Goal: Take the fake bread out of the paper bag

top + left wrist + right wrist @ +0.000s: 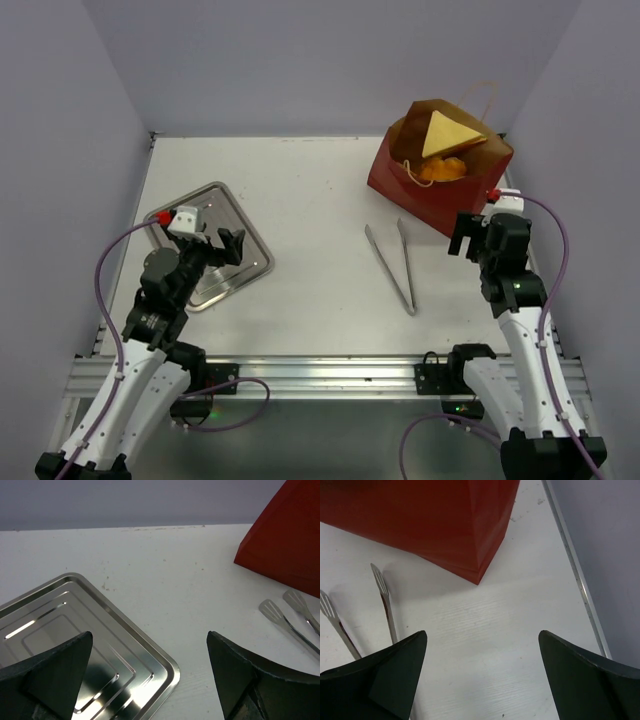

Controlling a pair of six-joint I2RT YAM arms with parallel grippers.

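We see the white table (310, 190) carrying three things: a metal tray (222, 205) at left, tongs (395, 262) mid-table, the paper bag (425, 195) far right.

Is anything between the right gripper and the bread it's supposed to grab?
Only the bag itself: its red side wall faces the right gripper, with the bread inside behind it. The mouth is open on top. The tongs lie off to the side, not in the path.
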